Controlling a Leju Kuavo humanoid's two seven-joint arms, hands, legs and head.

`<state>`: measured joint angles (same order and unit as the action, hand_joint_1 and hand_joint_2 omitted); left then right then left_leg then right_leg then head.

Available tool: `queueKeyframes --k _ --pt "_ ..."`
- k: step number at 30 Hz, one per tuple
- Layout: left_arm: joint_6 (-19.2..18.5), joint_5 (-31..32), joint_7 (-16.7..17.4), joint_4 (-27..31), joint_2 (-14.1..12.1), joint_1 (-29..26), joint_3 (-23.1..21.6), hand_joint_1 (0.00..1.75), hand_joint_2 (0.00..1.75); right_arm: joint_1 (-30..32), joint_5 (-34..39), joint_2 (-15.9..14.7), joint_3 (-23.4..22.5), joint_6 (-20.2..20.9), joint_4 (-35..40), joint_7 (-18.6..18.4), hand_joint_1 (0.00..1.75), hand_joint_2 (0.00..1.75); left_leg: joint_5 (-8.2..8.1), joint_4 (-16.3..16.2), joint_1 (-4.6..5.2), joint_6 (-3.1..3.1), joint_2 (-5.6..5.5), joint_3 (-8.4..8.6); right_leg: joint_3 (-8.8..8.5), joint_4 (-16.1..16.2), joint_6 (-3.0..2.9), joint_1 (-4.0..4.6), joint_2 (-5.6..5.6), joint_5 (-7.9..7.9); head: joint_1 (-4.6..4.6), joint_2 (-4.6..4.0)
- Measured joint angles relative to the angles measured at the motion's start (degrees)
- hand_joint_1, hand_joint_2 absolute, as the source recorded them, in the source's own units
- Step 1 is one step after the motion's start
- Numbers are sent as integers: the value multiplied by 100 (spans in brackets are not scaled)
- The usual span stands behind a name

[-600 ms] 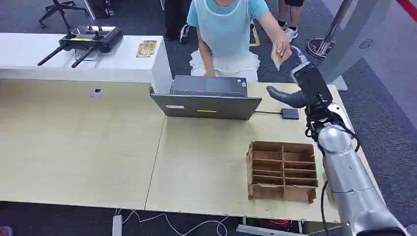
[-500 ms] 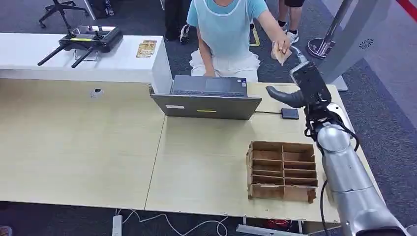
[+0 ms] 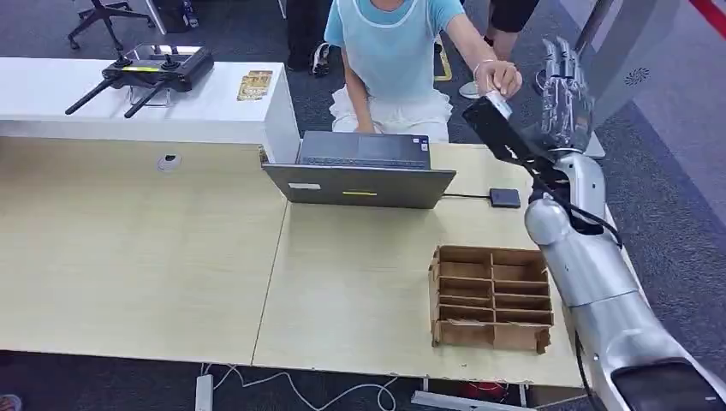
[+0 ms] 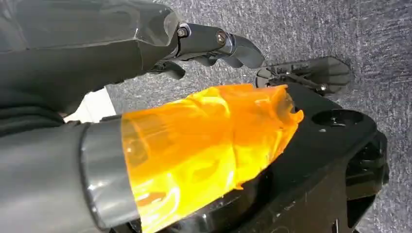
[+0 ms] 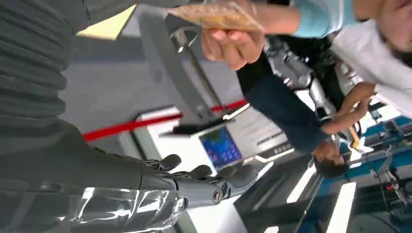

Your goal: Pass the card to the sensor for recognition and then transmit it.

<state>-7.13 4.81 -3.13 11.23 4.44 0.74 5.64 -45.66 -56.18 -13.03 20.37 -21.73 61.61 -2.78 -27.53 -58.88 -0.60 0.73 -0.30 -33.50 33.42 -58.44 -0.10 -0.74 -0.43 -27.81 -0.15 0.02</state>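
Observation:
A person in a light blue top sits behind the table and holds a tan card (image 5: 214,17) in one hand (image 3: 499,79). My right hand (image 3: 565,92) is raised past the table's far right corner, fingers upright and apart, holding nothing. In the right wrist view its fingers (image 5: 204,182) lie apart from the card. A small black sensor pad (image 3: 505,198) lies on the table to the right of the laptop, below the raised hand. My left hand (image 4: 145,73) hangs over grey carpet, beside a dark cylindrical part wrapped in orange tape, and grips nothing.
An open grey laptop (image 3: 360,175) faces the person. A cardboard divider box (image 3: 490,298) sits at the table's (image 3: 137,257) near right. A white counter (image 3: 51,94) at the back left carries a black controller (image 3: 154,67). Other people's legs are behind the seated person.
My right hand has risen and turned from thumb-out level to fingers pointing up. The person's hand with the card has come closer to it.

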Motion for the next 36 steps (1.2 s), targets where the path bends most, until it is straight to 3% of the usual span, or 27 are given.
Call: queueKeyframes --k 3,9,24,25,26,27,36 --pt "0 50 50 0 4 41 -30 0 0 -156 -453 54 59 -209 -429 -83 0 175 0 0 0 0 -2 0 0 0 0 0 -2 0 0 0" --pt "0 74 96 0 13 61 -79 0 0 -335 -867 94 124 -244 -980 -181 0 175 0 0 0 0 -2 0 0 0 0 0 -2 0 0 -2" --pt "2 90 98 2 26 67 -85 0 0 -428 -1105 96 151 -245 -1588 -304 0 175 0 0 0 0 -2 0 1 0 0 0 -1 0 0 0" --pt "9 92 98 0 26 68 -85 0 0 -428 -1114 96 151 -247 -1604 -308 9 175 0 0 0 0 -2 0 1 0 0 0 -1 0 0 0" --pt "11 94 101 0 26 68 -85 0 0 -429 -1127 96 148 -251 -1625 -321 148 175 0 0 0 1 -2 0 1 0 0 0 -1 0 0 0" --pt "11 96 103 0 26 68 -85 0 0 -428 -1134 96 149 -251 -1639 -323 175 175 0 0 0 1 -2 0 1 0 0 0 -1 0 2 -2" --pt "48 101 105 0 28 67 -85 0 0 -427 -1138 96 148 -253 -1693 -339 175 175 0 0 0 1 -2 0 1 0 0 0 -1 0 0 0"
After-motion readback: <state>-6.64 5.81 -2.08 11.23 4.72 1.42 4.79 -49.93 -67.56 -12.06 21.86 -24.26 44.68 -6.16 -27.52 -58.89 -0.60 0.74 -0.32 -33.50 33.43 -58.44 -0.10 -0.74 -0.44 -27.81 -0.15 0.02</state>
